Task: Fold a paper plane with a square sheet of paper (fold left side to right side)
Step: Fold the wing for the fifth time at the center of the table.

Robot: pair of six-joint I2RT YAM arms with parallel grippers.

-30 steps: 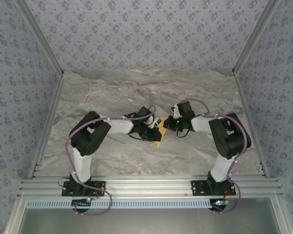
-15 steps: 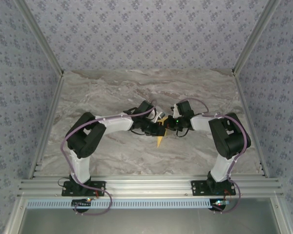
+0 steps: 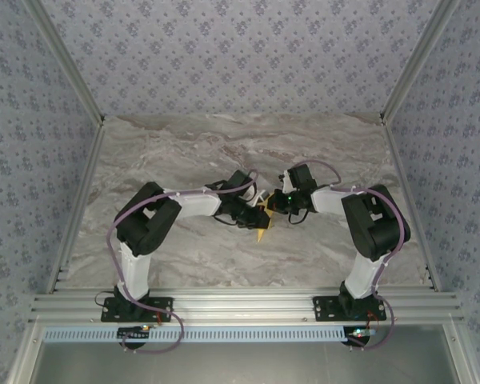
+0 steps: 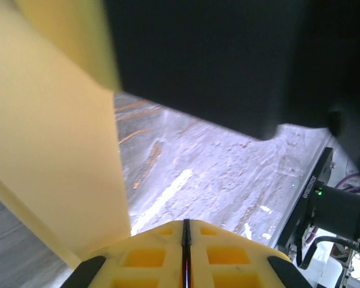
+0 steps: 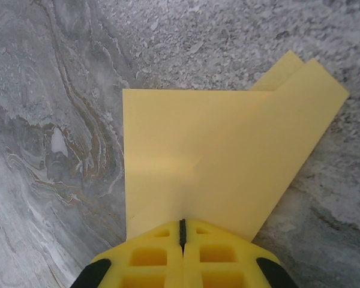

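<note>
The yellow-orange sheet of paper point(image 5: 216, 150) lies partly folded on the marble table, a second layer peeking out at its far right corner. My right gripper point(image 5: 182, 225) is shut, its tips resting on the sheet's near edge. From above, the paper point(image 3: 262, 230) shows as a narrow point between the right gripper point(image 3: 274, 206) and the left gripper point(image 3: 254, 218). In the left wrist view my left gripper point(image 4: 186, 227) is shut with nothing showing in the seam. A raised flap of the paper point(image 4: 48, 150) stands close against its left side.
The right arm's black body point(image 4: 228, 60) hangs close over the left gripper, and its green-lit link point(image 4: 333, 210) is to the right. Marble table point(image 3: 224, 152) stretches behind both arms. Aluminium rails point(image 3: 240, 302) border the near edge and sides.
The left gripper has edged right toward the right gripper and risen slightly. The paper seen from above has narrowed from a broader patch to a slim point. The right gripper stays put.
</note>
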